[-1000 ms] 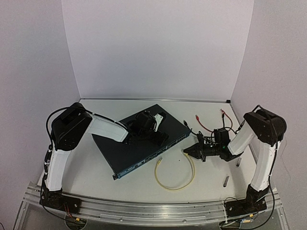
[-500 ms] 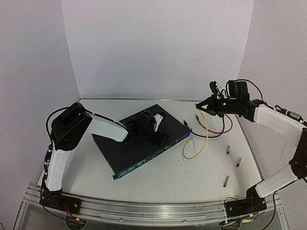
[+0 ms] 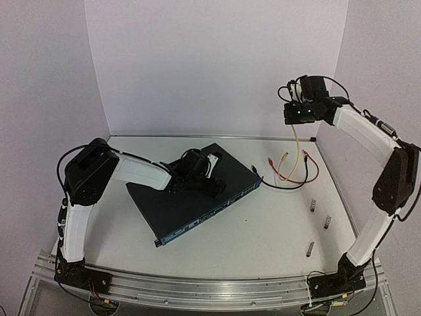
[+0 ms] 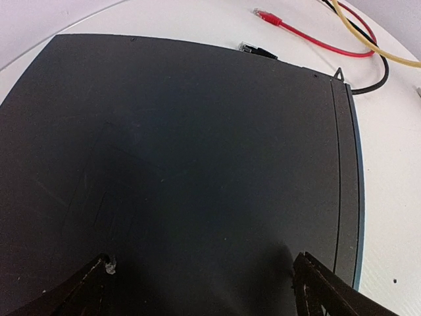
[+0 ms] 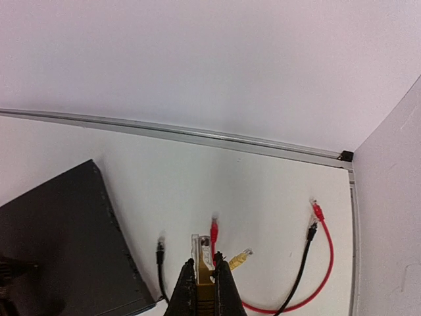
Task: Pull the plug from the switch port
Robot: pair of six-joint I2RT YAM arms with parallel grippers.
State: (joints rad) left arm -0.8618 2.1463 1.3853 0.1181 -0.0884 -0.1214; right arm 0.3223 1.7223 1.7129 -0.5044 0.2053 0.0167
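The dark switch (image 3: 172,205) lies askew on the table, its socket face toward the front right. It also shows in the left wrist view (image 4: 197,151) and the right wrist view (image 5: 59,224). My left gripper (image 3: 209,185) rests on its top, its jaws wide apart (image 4: 207,289). My right gripper (image 3: 294,113) is raised high at the back right, shut (image 5: 205,273) on the clear-tipped plug (image 5: 204,249) of a yellow cable (image 3: 297,141). The cable hangs down to the table, and its other plug (image 5: 240,258) lies there, apart from the switch.
A red cable (image 3: 309,172) and a black cable (image 3: 279,185) lie on the table right of the switch. Three small metal pieces (image 3: 313,205) lie along the right side. White walls stand close behind and to the right.
My right arm has swung up from the table just right of the switch to the back right, carrying the yellow cable with it. The left arm has barely moved.
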